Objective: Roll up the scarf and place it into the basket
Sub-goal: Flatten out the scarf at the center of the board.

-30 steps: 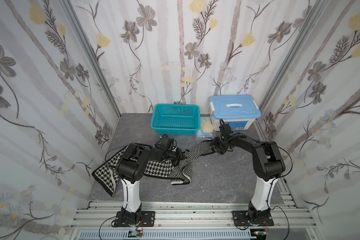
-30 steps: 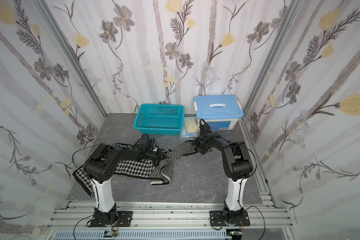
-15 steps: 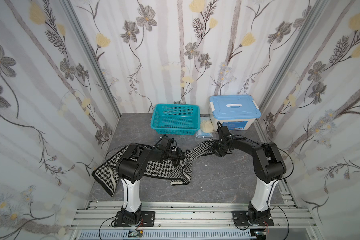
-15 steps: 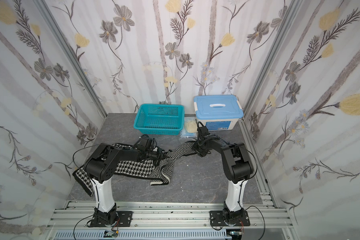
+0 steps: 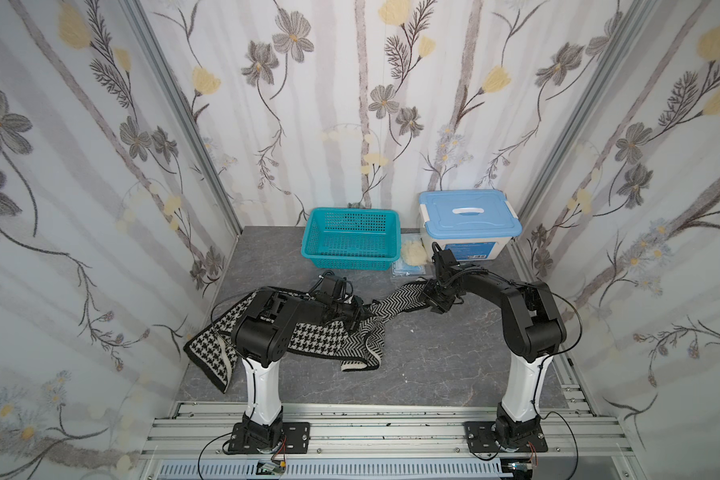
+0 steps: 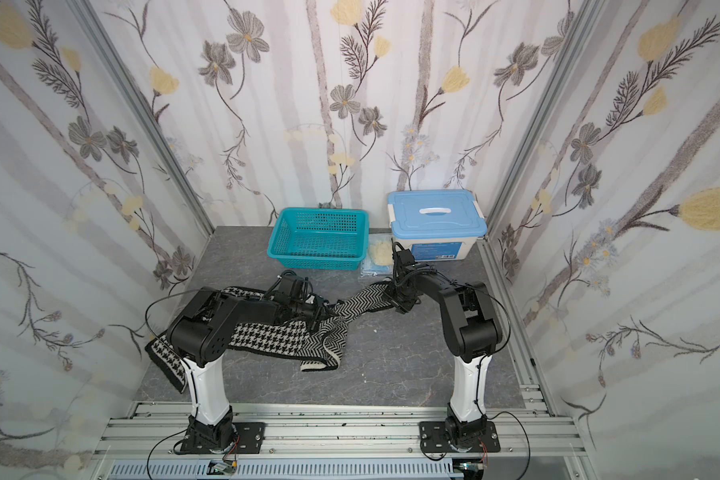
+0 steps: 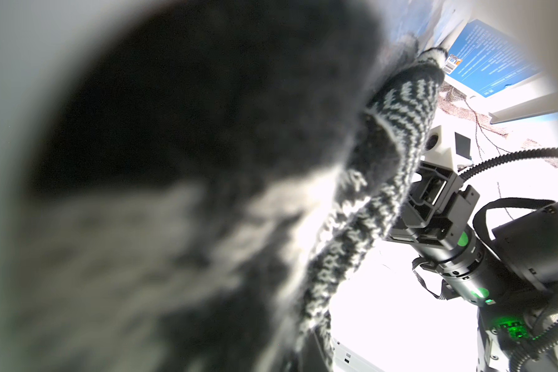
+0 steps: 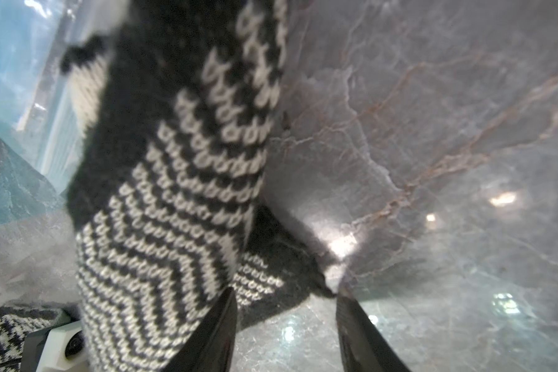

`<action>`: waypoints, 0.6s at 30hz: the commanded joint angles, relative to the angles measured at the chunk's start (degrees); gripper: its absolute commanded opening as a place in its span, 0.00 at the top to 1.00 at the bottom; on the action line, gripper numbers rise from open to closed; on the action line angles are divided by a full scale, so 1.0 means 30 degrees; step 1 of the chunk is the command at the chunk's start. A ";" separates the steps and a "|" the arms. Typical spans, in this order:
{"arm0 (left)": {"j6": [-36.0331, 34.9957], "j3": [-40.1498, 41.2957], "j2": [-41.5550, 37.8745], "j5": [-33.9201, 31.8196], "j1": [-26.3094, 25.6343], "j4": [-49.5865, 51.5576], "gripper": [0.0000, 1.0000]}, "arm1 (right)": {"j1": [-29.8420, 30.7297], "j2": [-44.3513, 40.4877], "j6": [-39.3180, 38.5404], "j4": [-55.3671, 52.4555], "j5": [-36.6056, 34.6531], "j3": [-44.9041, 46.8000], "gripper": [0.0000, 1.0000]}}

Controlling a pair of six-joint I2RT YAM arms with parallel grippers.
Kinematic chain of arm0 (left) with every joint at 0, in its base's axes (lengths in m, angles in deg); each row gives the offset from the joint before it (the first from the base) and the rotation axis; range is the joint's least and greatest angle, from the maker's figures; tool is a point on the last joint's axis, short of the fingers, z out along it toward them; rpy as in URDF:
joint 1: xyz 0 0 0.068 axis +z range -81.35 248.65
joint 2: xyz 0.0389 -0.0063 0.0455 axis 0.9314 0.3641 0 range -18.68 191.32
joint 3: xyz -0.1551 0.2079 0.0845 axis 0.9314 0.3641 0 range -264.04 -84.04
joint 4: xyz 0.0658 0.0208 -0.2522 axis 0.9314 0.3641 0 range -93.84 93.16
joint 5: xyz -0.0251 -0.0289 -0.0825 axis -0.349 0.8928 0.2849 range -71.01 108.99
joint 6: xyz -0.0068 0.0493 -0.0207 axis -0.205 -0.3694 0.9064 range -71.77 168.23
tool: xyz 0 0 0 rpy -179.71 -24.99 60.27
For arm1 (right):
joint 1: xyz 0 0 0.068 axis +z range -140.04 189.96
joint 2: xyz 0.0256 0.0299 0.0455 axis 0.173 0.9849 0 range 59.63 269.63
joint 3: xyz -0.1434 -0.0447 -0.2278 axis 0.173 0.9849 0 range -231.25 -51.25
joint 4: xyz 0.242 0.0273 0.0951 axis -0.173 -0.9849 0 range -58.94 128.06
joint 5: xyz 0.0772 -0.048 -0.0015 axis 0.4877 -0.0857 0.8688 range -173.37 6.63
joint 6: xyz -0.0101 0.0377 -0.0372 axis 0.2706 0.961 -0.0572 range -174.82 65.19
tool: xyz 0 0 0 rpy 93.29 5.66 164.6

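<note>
The scarf (image 5: 321, 336) (image 6: 275, 336) runs across the table from the front left, houndstooth side up, to a herringbone end near the back right. My left gripper (image 5: 356, 316) (image 6: 321, 313) sits at a bunched middle part and is shut on the scarf. Blurred scarf (image 7: 400, 106) cloth fills the left wrist view and hides its jaws. My right gripper (image 5: 432, 300) (image 6: 396, 300) (image 8: 285, 296) is low over the scarf's far end and open. The black edge of the scarf (image 8: 161, 225) lies between its fingertips. The teal basket (image 5: 350, 262) (image 6: 314, 262) stands behind, with nothing in it.
A white box with a blue lid (image 5: 468, 220) (image 6: 435, 218) stands at the back right, close behind my right gripper. A pale yellow cloth lump (image 5: 412, 251) rests on a clear bluish bag (image 5: 408, 270) between box and basket. Patterned walls close in three sides.
My right gripper has dropped a little onto the scarf's far end and its jaws have narrowed. The left arm and the scarf's front part have not moved.
</note>
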 commanded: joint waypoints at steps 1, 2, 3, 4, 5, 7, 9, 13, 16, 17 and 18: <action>0.0183 0.0138 -0.0274 0.0183 0.0020 0.0057 1.00 | 0.0162 0.0553 0.0241 -0.1222 -0.1667 -0.0432 0.48; 0.0207 0.0192 -0.0331 0.0185 0.0013 0.0010 1.00 | 0.0237 0.0640 0.0095 -0.1600 -0.1933 -0.0635 0.49; 0.0211 0.0228 -0.0349 0.0156 0.0028 -0.0071 1.00 | 0.0331 0.0677 -0.0133 -0.2061 -0.2307 -0.0886 0.49; 0.0310 0.0255 -0.0353 0.0122 0.0020 -0.0197 1.00 | 0.0399 0.0733 -0.0343 -0.2492 -0.2635 -0.0999 0.50; 0.0442 0.0281 -0.0343 0.0122 0.0013 -0.0393 1.00 | 0.0433 0.0733 -0.0418 -0.2738 -0.2854 -0.1033 0.52; 0.0807 0.0344 -0.0332 0.0123 -0.0007 -0.0990 1.00 | 0.0422 0.0783 -0.0448 -0.3149 -0.3234 -0.0917 0.58; 0.0910 0.0260 -0.0384 0.0212 -0.0009 -0.1163 1.00 | 0.0513 0.0791 -0.0578 -0.3331 -0.3514 -0.1009 0.63; 0.0730 -0.0003 -0.0582 0.0613 -0.0171 -0.1167 1.00 | 0.0722 0.1182 -0.0686 -0.4060 -0.3859 -0.1777 0.61; 0.0098 -0.0074 -0.0884 0.0865 -0.0338 -0.0341 1.00 | 0.0815 0.1310 -0.0395 -0.3962 -0.3703 -0.2198 0.57; -0.0158 -0.0026 -0.1002 0.0844 -0.0360 0.0090 1.00 | 0.0871 0.1345 -0.0359 -0.3915 -0.3632 -0.2376 0.57; -0.0386 0.0117 -0.1217 0.0829 -0.0389 0.0415 1.00 | 0.0923 0.1510 -0.0304 -0.3956 -0.3570 -0.2606 0.56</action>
